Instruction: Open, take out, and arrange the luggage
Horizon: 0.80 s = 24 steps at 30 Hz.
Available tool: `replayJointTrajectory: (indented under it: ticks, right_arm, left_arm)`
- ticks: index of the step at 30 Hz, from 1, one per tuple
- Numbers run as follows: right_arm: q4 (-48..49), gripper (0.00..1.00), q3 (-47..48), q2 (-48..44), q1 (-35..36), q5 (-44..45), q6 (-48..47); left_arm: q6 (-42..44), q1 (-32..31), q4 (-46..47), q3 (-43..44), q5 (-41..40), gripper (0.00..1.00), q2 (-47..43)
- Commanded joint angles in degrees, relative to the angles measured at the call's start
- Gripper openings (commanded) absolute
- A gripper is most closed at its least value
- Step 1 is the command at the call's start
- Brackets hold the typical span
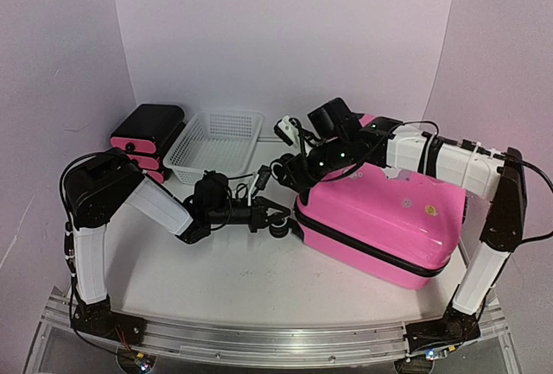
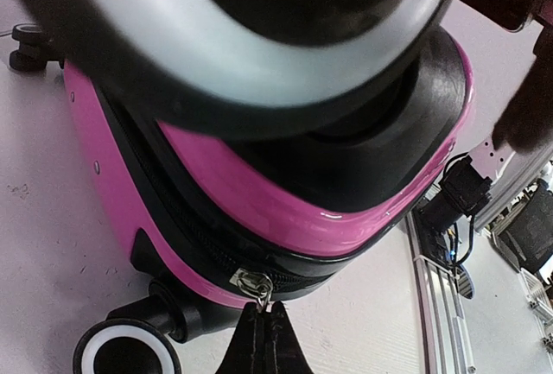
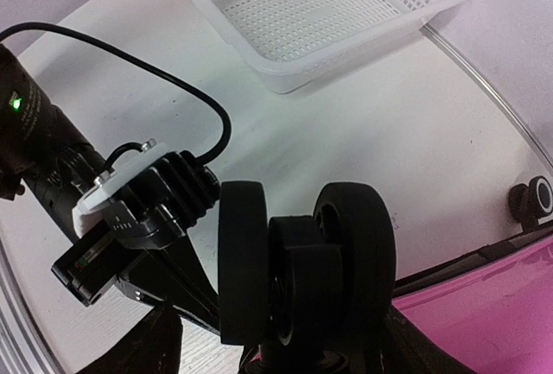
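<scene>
Luggage [image 1: 380, 218] is seen lying flat on its side at the right half of the table [image 1: 225, 279], wheels turned toward the centre, shell shut all round and the black zipper band [image 1: 371, 249] unbroken along the near edge. The opening step is judged to be in hand; nothing is out yet and no arranging has begun. The left gripper [image 2: 263, 344] is brought in low at the wheel end, its fingers pressed fully together on the small metal zipper pull [image 2: 254, 285] at the lower corner of the case. The right gripper [image 1: 288, 168] is reached across the top of the case to the far corner, where a twin black caster [image 3: 302, 270] stands between its fingers. The jaws are spread wide, a gap shows on one side, and no hold on the caster is made out. A white mesh basket [image 1: 216, 142] and a small black drawer unit [image 1: 147, 136] are noted at the back left, well apart from the case. For the next move, the pull would need to be drawn along the band and round the corner, kept in line with the teeth. The case is likely to need bracing, since nothing seems to pin it. A slide of the whole case, or the pull slipping from the tips, is to be watched for.
</scene>
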Motion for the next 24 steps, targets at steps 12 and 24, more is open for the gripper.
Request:
replayJointTrajectory:
  ticks: [12,24]
  right_arm:
    - [2.4,0.36,1.66,5.97,1.51,-1.7,7.99]
    - [1.71,0.0,-4.48,-0.28,-5.28,-33.71,0.13]
  left_arm:
    - [-2.52,1.15,-0.93,-0.43,-4.18,0.0,-1.22]
    - [5.66,2.21,-0.48,-2.3,-0.99,0.01,-1.33]
